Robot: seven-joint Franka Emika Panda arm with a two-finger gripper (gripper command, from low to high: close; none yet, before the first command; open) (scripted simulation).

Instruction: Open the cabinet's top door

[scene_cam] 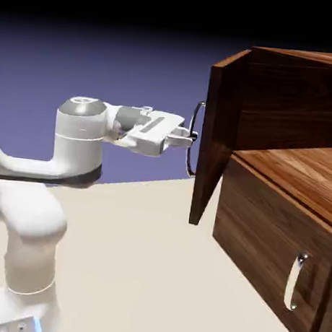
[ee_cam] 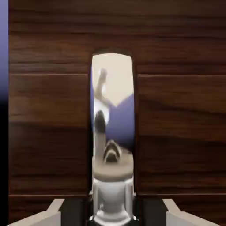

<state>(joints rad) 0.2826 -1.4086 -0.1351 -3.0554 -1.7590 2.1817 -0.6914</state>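
The cabinet (scene_cam: 299, 104) is a dark walnut box on the exterior view's right. Its top door (scene_cam: 217, 138) stands swung out on edge toward the arm, leaving the upper compartment open behind it. The door's curved silver handle (scene_cam: 194, 139) faces the arm. My gripper (scene_cam: 190, 137) reaches in level and is shut on that handle. In the hand view the shiny handle (ee_cam: 112, 132) fills the middle between my grey fingertips (ee_cam: 53, 214), with the door's wood (ee_cam: 176, 110) behind it.
The lower panel (scene_cam: 261, 245) is shut, and its short silver handle (scene_cam: 295, 282) sits near the exterior view's lower right. The pale table (scene_cam: 135, 267) spreads between the arm's base and the cabinet. My white arm (scene_cam: 78, 133) rises from the lower left.
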